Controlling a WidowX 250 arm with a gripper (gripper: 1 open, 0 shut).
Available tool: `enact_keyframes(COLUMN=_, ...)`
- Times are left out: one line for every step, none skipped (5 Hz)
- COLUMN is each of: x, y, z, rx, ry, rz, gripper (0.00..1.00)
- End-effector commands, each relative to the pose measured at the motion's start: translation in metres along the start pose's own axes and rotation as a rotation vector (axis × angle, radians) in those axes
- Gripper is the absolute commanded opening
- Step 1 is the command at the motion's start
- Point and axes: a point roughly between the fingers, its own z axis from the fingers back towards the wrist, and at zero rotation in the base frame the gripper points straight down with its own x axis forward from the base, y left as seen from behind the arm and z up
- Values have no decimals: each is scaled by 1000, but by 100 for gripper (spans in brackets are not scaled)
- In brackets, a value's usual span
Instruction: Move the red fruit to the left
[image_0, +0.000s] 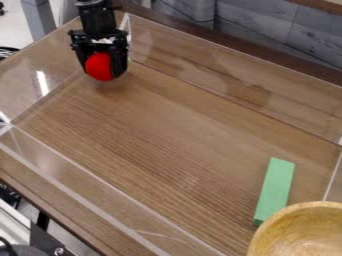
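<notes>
The red fruit (99, 66) is a small bright red rounded toy held above the wooden table at the far left. My black gripper (100, 57) points down right over it, its two fingers closed on it, one on each side of the fruit. The fingers straddle the fruit, pinching it. The fruit's top is partly hidden by the gripper body, and no stem shows.
A flat green block (275, 189) lies near the right front. A tan bowl (301, 232) fills the bottom right corner. Clear plastic walls (54, 170) ring the wooden table (187, 130).
</notes>
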Motion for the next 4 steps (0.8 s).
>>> enact_keyframes(x=8, y=-6, z=39, rx=38, ry=-94, rz=-10, gripper=100)
enact_keyframes(x=9, y=-11, z=39, rx=42, ry=-82, rz=-18, gripper=100)
enact_keyframes(x=11, y=-14, z=37, rx=47, ry=-71, rz=-9, gripper=100)
enact_keyframes(x=13, y=-15, z=34, rx=51, ry=-59, rz=2, gripper=100)
